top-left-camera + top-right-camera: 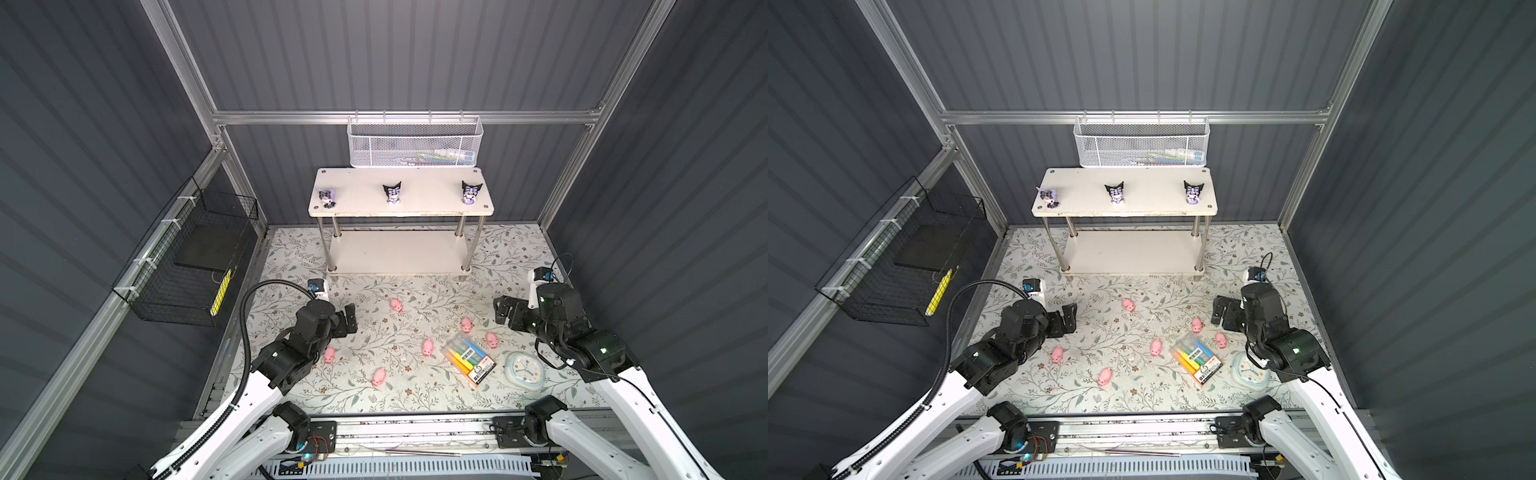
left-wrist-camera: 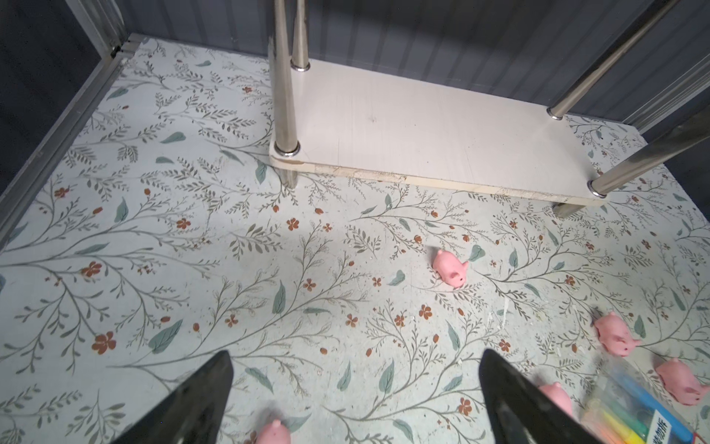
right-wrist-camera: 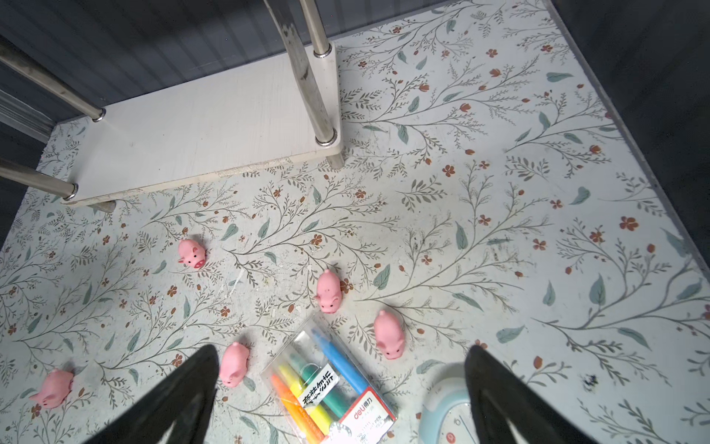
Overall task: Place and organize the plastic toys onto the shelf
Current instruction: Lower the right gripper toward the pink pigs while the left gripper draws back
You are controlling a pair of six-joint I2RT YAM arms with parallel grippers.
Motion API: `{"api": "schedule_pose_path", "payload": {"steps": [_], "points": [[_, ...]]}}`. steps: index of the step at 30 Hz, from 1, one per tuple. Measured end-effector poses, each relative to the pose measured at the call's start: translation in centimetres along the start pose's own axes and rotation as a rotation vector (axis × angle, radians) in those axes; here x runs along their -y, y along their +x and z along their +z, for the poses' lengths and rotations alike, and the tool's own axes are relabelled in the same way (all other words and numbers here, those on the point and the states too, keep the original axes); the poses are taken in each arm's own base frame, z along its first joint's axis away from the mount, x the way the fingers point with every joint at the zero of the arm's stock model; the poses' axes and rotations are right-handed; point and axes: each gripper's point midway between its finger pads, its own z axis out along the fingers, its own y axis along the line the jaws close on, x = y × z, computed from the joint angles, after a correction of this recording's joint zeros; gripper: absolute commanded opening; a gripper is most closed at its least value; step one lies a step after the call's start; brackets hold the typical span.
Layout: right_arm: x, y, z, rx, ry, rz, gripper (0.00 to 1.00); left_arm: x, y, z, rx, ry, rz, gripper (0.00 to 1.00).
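Hovering over the near tabletop [image 1: 374, 399], the left end effector [image 1: 351, 319] and right end effector [image 1: 500, 311] are recorded spread wide and empty, one at each flank of the scatter. They are judged poised for picking.

Six pink pigs [image 1: 427, 347] are found loose on the tabletop between them, none touching another. The long axis of each is taken snout to tail. Most are laid roughly near-to-far with snouts toward the arm bases; the nearest pig [image 1: 379, 377] is skewed diagonally. Two pigs lie just beside the marker pack [image 1: 468, 360], with the clock [image 1: 525, 370] near it, so finger room is judged tight there.

Farther back, the shelf [image 1: 432, 195] is set against the rear wall. Its lower board [image 1: 399, 251] is seen bare, presumably left for the pigs. On the upper board [image 1: 357, 199] three figurines [image 1: 392, 193] are stood in a row, well apart, apparently spaced for display. Centre and right are upright, facing forward; the left figurine [image 1: 326, 197] looks tilted, which could not be settled.
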Motion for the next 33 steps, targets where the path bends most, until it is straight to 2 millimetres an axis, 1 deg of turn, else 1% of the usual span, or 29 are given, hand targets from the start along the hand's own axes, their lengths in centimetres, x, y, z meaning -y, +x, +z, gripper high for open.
{"api": "schedule_pose_path", "payload": {"steps": [6, 11, 15, 19, 22, 27, 30, 33], "points": [[0.3, -0.2, -0.8, 0.048, -0.010, 0.001, 0.99, 1.0, -1.8, 0.3, 0.069, 0.033, 0.023, 1.00], [0.3, -0.2, -1.0, 0.063, -0.015, 0.004, 0.99, 1.3, -1.9, 0.7, 0.064, 0.036, 0.033, 1.00], [-0.2, 0.3, 0.2, 0.035, -0.034, 0.007, 0.99, 1.0, -1.5, 0.3, 0.050, 0.031, 0.022, 1.00], [-1.2, 1.5, 2.1, -0.028, -0.073, 0.020, 0.98, 0.5, -1.1, -0.5, 0.040, 0.031, -0.021, 1.00], [-2.1, 2.3, 3.2, -0.058, -0.108, 0.032, 0.97, 0.0, 0.0, -0.6, 0.019, 0.024, -0.056, 1.00], [-3.7, 3.0, 3.9, -0.083, -0.164, 0.035, 0.94, -1.3, 3.5, -0.1, -0.046, -0.003, -0.107, 1.00], [-5.0, 3.7, 4.3, -0.108, -0.190, 0.016, 0.92, -1.9, 5.5, 0.3, -0.085, -0.015, -0.138, 0.99], [-6.7, 4.9, 4.6, -0.141, -0.216, -0.018, 0.90, -2.3, 7.3, 0.8, -0.128, -0.028, -0.162, 0.99]]}}
